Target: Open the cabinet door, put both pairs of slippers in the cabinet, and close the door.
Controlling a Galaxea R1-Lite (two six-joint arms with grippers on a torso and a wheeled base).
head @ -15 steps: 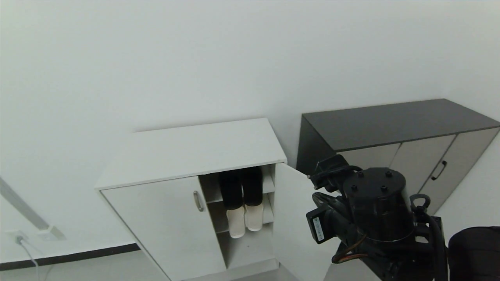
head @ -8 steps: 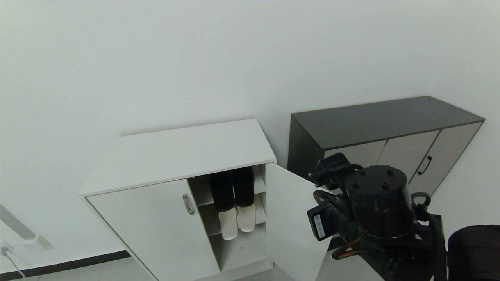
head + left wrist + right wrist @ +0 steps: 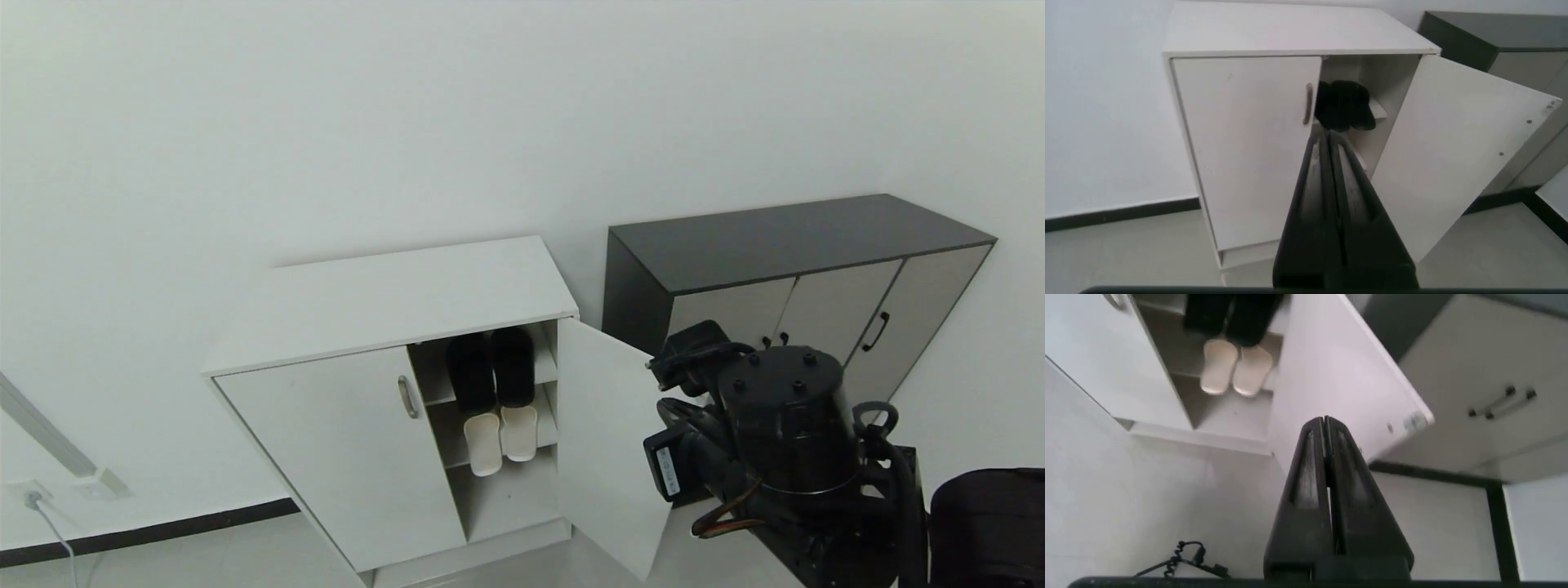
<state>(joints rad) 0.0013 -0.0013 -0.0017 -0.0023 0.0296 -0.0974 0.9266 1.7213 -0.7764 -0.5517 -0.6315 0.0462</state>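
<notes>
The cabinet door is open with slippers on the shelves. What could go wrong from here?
The white slippers seem to jut past the front edge of their shelf, so the closing cabinet door might catch them and stop short. The right fingers are shut to a narrow tip; a push with it could slide off the door's smooth face.

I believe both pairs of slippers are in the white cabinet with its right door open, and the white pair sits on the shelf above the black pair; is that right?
Not quite: the head view shows the white pair on the shelf below the black pair, not above it. The rest holds.
</notes>
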